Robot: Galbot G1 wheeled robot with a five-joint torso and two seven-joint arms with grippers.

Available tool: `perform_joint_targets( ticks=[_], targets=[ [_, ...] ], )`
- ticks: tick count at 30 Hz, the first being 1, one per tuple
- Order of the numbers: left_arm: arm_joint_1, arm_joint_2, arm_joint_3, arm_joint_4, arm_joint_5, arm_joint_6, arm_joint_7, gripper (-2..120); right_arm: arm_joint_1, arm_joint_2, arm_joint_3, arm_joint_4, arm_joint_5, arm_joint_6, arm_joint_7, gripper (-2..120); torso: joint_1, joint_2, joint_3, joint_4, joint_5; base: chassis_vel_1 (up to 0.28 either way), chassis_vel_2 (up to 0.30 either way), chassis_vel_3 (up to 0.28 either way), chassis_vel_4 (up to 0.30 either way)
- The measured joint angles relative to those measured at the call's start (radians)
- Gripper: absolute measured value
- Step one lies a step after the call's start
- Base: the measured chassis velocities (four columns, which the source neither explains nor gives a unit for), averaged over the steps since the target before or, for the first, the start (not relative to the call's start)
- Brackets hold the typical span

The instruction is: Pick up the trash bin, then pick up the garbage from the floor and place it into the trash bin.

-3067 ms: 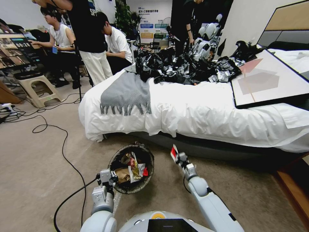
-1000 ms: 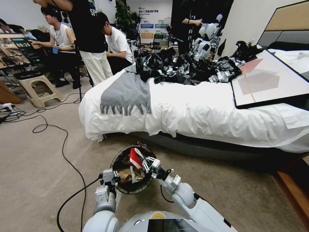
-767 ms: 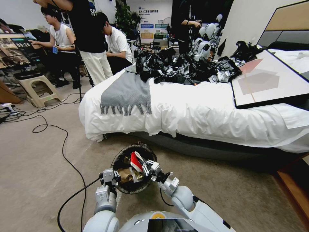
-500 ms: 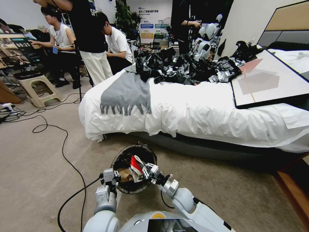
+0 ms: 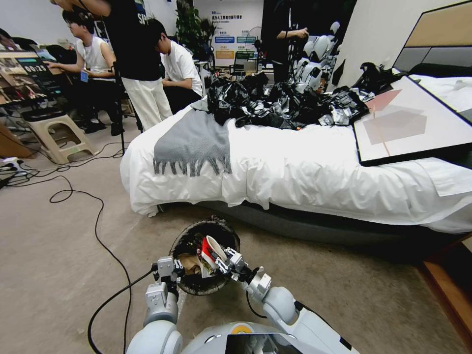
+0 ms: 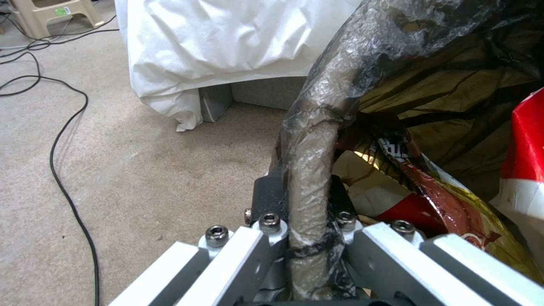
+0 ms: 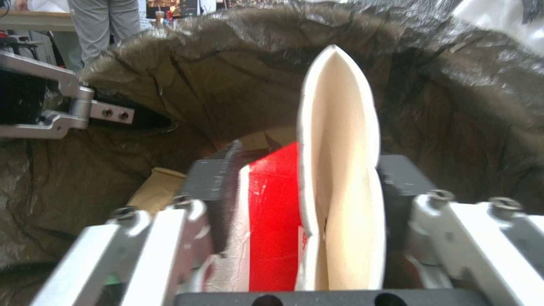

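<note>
The trash bin [image 5: 216,226], lined with a thin black bag, is in front of the bed. My left gripper [image 5: 168,269] is shut on its near rim; the left wrist view shows the bag-wrapped rim [image 6: 309,170] clamped in my left gripper [image 6: 306,231]. My right gripper [image 5: 221,259] reaches over the bin's mouth, opening to let go of a flattened red-white snack packet [image 5: 208,247]. In the right wrist view the packet [image 7: 334,170] stands on edge between the pads [image 7: 218,178], inside the bag [image 7: 227,85]. More garbage lies in the bin: a gold-brown packet [image 6: 436,191] and a brown paper bag [image 7: 153,187].
A bed with a white cover [image 5: 295,167] runs across behind the bin, with a grey throw [image 5: 191,142], a heap of black bags [image 5: 280,103] and a framed board [image 5: 408,123] on it. A black cable [image 5: 98,231] loops over the carpet on the left. Wooden furniture [image 5: 452,290] stands at right.
My right gripper has swung left from beside the bin to over its mouth with the red-white packet, then sunk a little lower into it. The left gripper keeps its hold on the rim.
</note>
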Motion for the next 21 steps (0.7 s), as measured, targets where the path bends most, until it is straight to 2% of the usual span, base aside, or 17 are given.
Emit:
perform_joint_targets(
  ticks=[1,4,5,8,9,12,21],
  targets=[
    [0.0,0.0,0.0,0.0,0.0,0.0,0.0,0,0.0,0.0,0.0,0.0,0.0,0.0,0.0,59,0.0,0.0,0.0,0.0,0.0,0.0,0.0,0.0,0.0],
    [0.002,-0.001,0.001,0.0,0.002,0.0,0.0,0,0.001,-0.001,0.005,0.014,0.001,0.0,0.002,74,0.0,0.0,0.0,0.0,0.0,0.0,0.0,0.0,0.0],
    [0.002,-0.001,0.001,0.0,0.002,0.0,0.0,0,0.001,-0.001,0.005,0.014,0.001,0.0,0.002,74,0.0,0.0,0.0,0.0,0.0,0.0,0.0,0.0,0.0],
    [0.002,-0.001,0.001,0.0,0.004,0.001,0.0,0,0.004,-0.003,0.01,0.024,0.002,0.0,0.003,89,0.0,0.0,0.0,0.0,0.0,0.0,0.0,0.0,0.0],
    [0.002,-0.001,0.001,0.0,0.004,0.001,0.0,0,0.004,-0.003,0.01,0.024,0.002,0.0,0.003,89,0.0,0.0,0.0,0.0,0.0,0.0,0.0,0.0,0.0],
    [0.002,-0.002,0.002,0.003,0.006,0.001,0.001,0,0.004,-0.002,0.016,0.033,0.003,0.0,0.003,100,0.0,0.0,0.0,0.0,0.0,0.0,0.0,0.0,0.0],
    [0.001,-0.002,0.003,0.01,0.007,0.001,0.001,0,0.006,-0.002,0.023,0.056,0.002,0.001,0.003,114,0.0,0.0,0.0,0.0,0.0,0.0,0.0,0.0,0.0]
  ],
)
